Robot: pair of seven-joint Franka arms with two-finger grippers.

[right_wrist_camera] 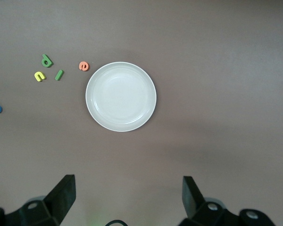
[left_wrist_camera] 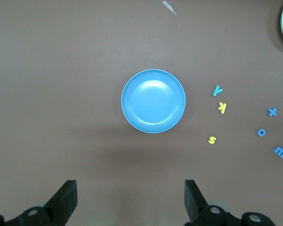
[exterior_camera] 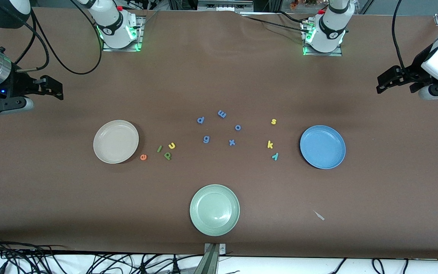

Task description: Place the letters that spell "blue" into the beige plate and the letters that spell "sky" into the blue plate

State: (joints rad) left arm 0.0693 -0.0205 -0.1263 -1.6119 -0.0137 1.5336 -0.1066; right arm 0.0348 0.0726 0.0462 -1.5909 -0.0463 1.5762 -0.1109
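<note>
The beige plate [exterior_camera: 116, 141] [right_wrist_camera: 120, 96] lies toward the right arm's end of the table. Beside it are the orange e [exterior_camera: 143, 156] [right_wrist_camera: 84, 66], light green l [exterior_camera: 159, 148] [right_wrist_camera: 59, 75], yellow u [exterior_camera: 172, 145] [right_wrist_camera: 39, 76] and dark green b [exterior_camera: 167, 155] [right_wrist_camera: 46, 60]. The blue plate [exterior_camera: 322, 147] [left_wrist_camera: 153, 100] lies toward the left arm's end, with the yellow s [exterior_camera: 273, 121] [left_wrist_camera: 212, 139], yellow k [exterior_camera: 270, 144] [left_wrist_camera: 221, 107] and teal y [exterior_camera: 275, 156] [left_wrist_camera: 217, 90] beside it. My right gripper [exterior_camera: 49, 88] [right_wrist_camera: 128, 183] hangs open and empty over bare table by the beige plate. My left gripper [exterior_camera: 388, 82] [left_wrist_camera: 129, 187] hangs open and empty by the blue plate.
Several all-blue letters [exterior_camera: 221, 113] lie scattered mid-table between the two groups. A pale green plate [exterior_camera: 214, 209] sits nearest the front camera. A small pale scrap [exterior_camera: 319, 215] lies near the front edge. Cables run along both table ends.
</note>
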